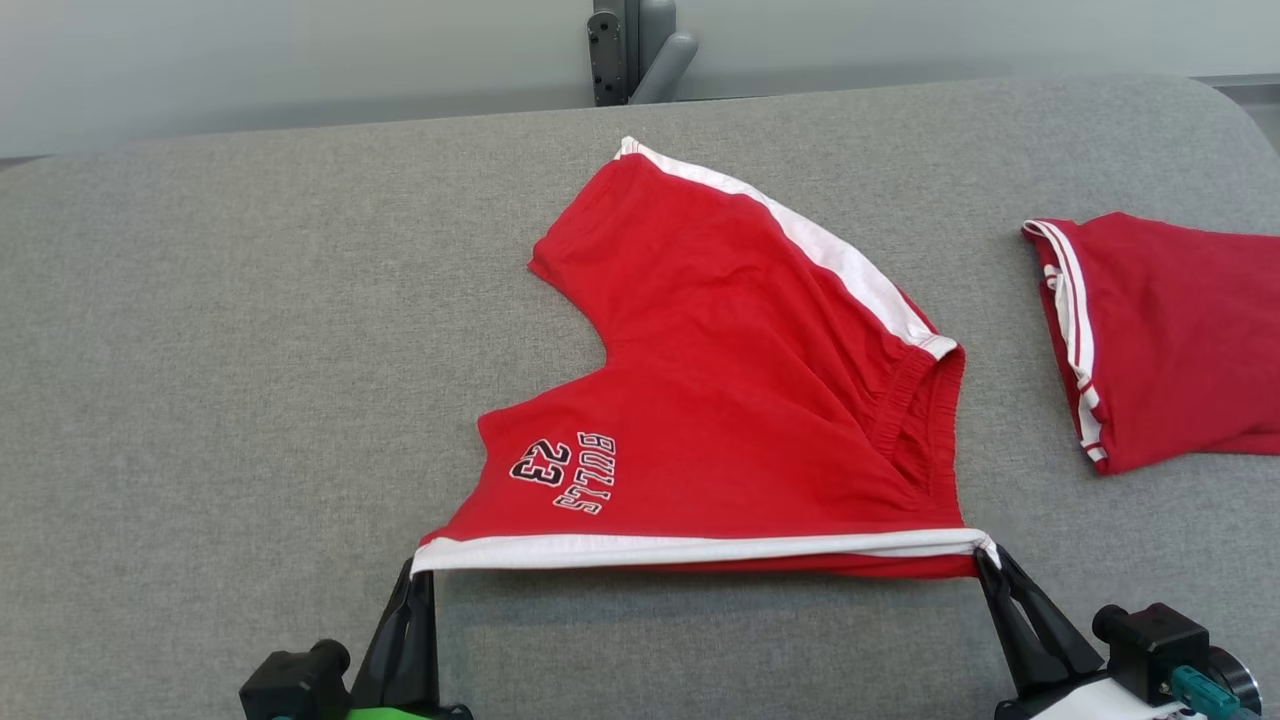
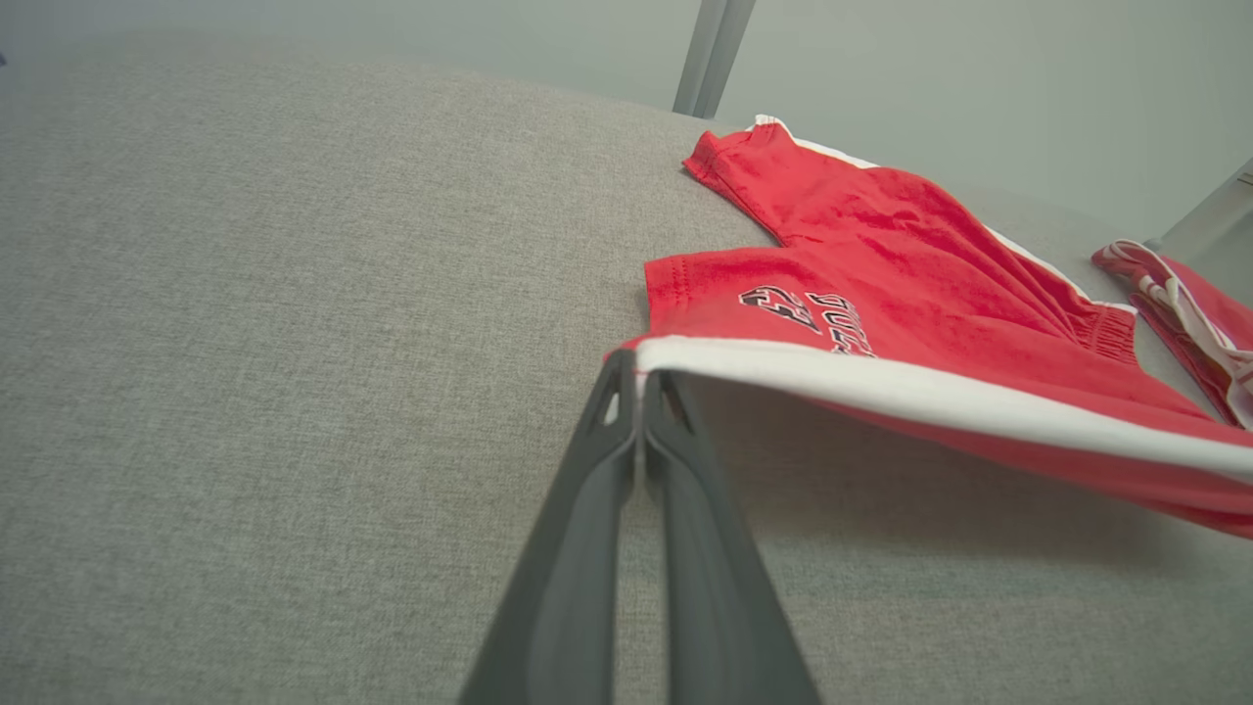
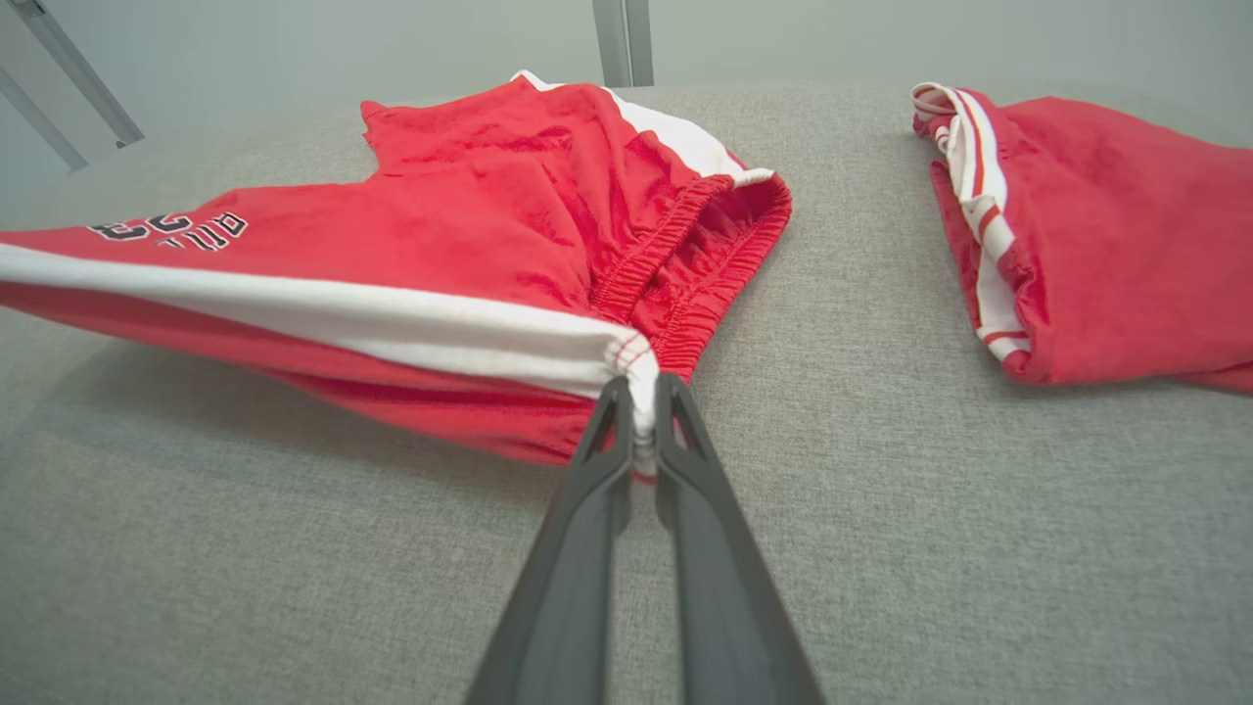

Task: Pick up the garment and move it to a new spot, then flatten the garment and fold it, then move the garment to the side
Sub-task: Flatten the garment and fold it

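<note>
Both grippers, left [image 1: 420,580] and right [image 1: 985,560], pinch the red cotton shorts' [image 1: 740,400] white-striped side, raised above the grey fabric table's [image 1: 200,400] near edge.

Shorts [image 1: 740,400]: red, white side stripes, black lettering. Garment [image 1: 1170,340] at three o'clock: red, white-striped. Table [image 1: 200,350]: grey.

Grey fabric surface [image 1: 250,300], pale wall [image 1: 300,60] behind
</note>
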{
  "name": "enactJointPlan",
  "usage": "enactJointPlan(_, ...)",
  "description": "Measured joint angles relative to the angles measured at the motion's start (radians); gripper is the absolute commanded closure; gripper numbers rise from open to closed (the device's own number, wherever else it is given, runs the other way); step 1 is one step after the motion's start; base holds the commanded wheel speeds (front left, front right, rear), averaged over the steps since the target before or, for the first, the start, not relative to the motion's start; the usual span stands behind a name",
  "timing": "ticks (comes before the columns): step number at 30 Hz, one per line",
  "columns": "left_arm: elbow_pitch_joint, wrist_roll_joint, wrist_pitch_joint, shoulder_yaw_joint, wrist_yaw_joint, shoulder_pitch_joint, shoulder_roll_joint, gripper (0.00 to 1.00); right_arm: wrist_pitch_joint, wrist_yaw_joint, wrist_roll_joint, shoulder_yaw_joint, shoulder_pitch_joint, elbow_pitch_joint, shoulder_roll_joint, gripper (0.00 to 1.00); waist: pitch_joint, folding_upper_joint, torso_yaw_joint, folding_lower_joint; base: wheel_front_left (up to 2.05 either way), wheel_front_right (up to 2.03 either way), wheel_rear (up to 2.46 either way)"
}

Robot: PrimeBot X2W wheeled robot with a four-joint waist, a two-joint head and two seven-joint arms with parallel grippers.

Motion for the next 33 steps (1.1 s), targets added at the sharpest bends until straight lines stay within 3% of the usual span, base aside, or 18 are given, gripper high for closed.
enactJointPlan(8,-0.036,0.017,0.007,-0.004,-0.023,-0.062,0.036,1.00,0.037,0.000,0.007,-0.022,-0.020,-0.034,0.034,1.00,0.019,0.0000,-0.007,0.0000,0.00,0.00,0.00)
enactJointPlan(17,0.039,0.054,0.022,-0.020,-0.110,-0.460,0.071,1.00,0.049,0.000,0.021,-0.076,-0.283,-0.007,0.084,1.00,0.102,0.0000,-0.034,0.0000,0.00,0.00,0.00)
enactJointPlan(27,0.483,0.070,0.034,-0.053,-0.194,-0.990,0.032,1.00,0.055,-0.001,0.037,-0.076,-0.589,0.206,0.139,1.00,0.242,0.0000,-0.079,0.0001,0.00,0.00,0.00)
enactJointPlan(33,0.797,0.073,-0.017,-0.060,-0.212,-1.201,0.015,1.00,0.012,-0.001,0.050,-0.047,-0.704,0.324,0.164,1.00,0.306,0.0000,-0.131,0.0001,0.00,0.00,0.00)
